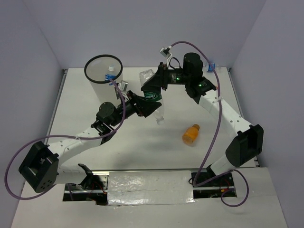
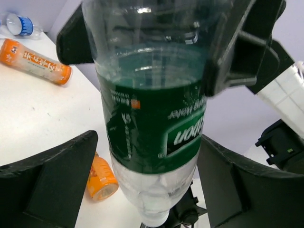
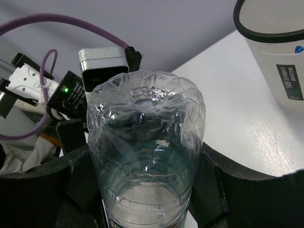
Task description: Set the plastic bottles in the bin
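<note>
Top external shows the green-label bottle lifted over mid-table, long axis steeply tilted, cap downward, base up. The right gripper clamps it; the left gripper straddles it, jaws apart, possibly touching.

Centre of view: green-label bottle, neck end down, label text upside down. The left claw is spread wide round it. One finger stands clear w/ a strip of worktop showing btwn. The other finger sits right at the label edge; contact can't be told. Higher up, the right claw clamps the clear body from both sides. On the worktop behind: first orange bottle lying on its side, tiny blue-cap bottle near it, second orange bottle just beside the clear-standing finger.
</note>
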